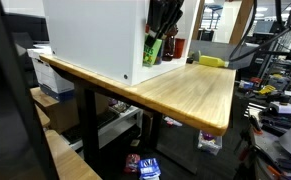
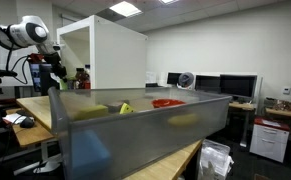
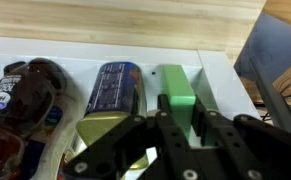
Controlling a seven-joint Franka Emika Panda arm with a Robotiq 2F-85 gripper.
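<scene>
In the wrist view my gripper (image 3: pixel 181 108) is shut on a green rectangular block (image 3: pixel 175 85), one black finger (image 3: pixel 163 108) pressed on each long side. The block stands against the white floor of an open white box (image 3: pixel 217 75). Left of it lie a blue-labelled can (image 3: pixel 113 88) and a dark brown bottle (image 3: pixel 27 95). In an exterior view the dark gripper (image 1: pixel 162 30) reaches down into the box's open side (image 1: pixel 95 35), just above a green item (image 1: pixel 153 50). In an exterior view the arm (image 2: pixel 32 30) hangs beside the white box (image 2: pixel 110 50).
The white box stands on a wooden table (image 1: pixel 195 92), with a yellow object (image 1: pixel 213 61) near the far edge. A grey translucent bin (image 2: pixel 135 130) fills the foreground, with a red object (image 2: pixel 167 103) inside it. Shelves and clutter surround the table.
</scene>
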